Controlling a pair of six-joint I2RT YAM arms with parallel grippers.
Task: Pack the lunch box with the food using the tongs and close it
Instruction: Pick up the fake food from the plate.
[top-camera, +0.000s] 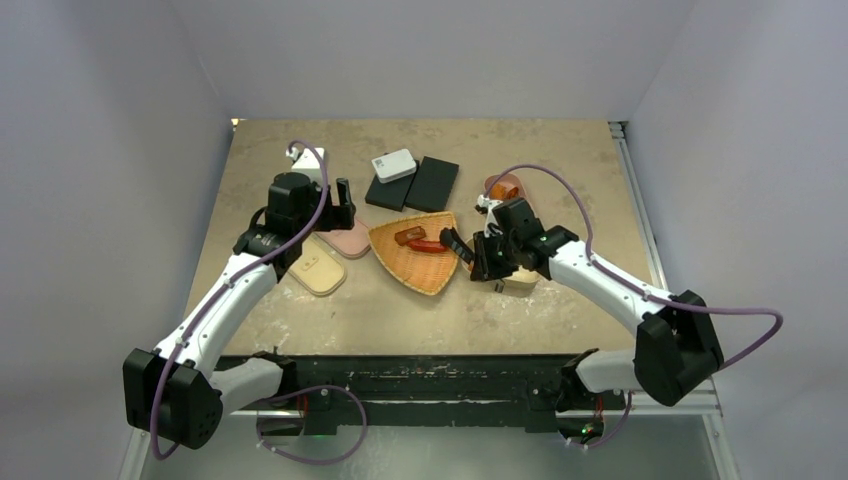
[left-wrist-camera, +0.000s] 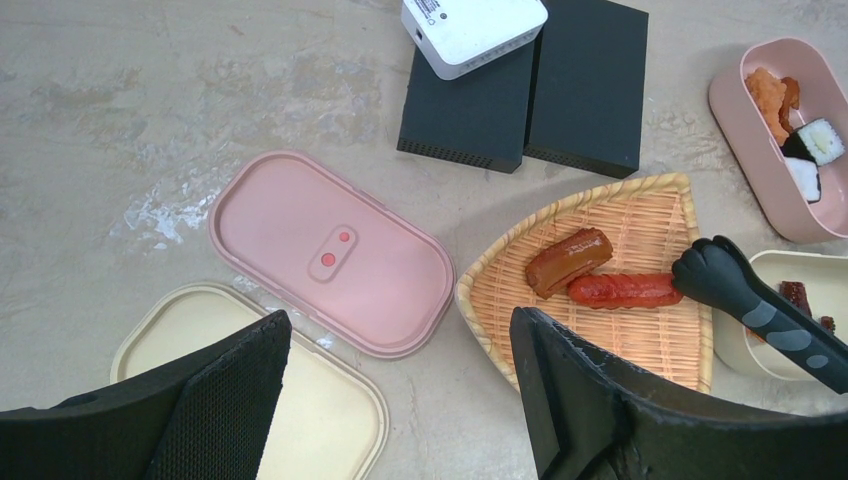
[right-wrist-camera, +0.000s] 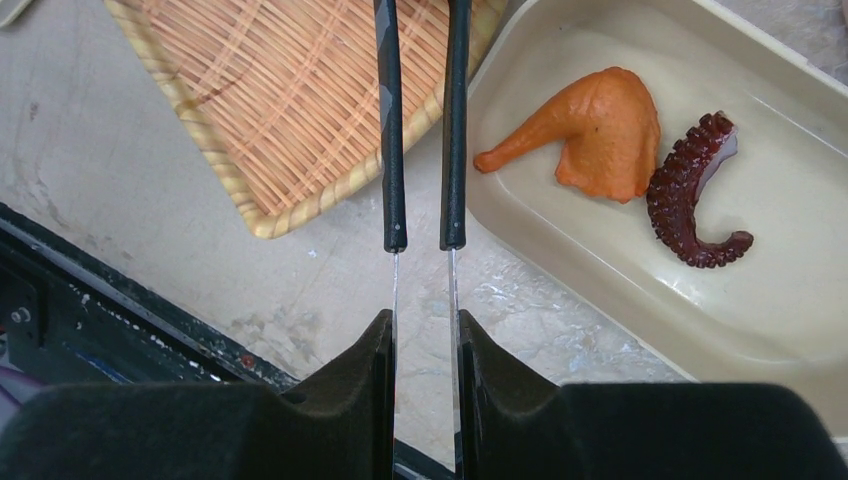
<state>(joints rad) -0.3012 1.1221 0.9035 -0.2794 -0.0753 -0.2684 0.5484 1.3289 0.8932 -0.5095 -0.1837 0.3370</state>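
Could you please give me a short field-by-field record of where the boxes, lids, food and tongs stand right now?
Right claw: shut on the tongs, tips over the wicker tray
Left claw: open, above the pink lid and cream lid
Tray food: brown sausage, red sausage
Cream box: chicken leg, octopus tentacle
Pink box: orange piece, two rice rolls
Boxes: both uncovered
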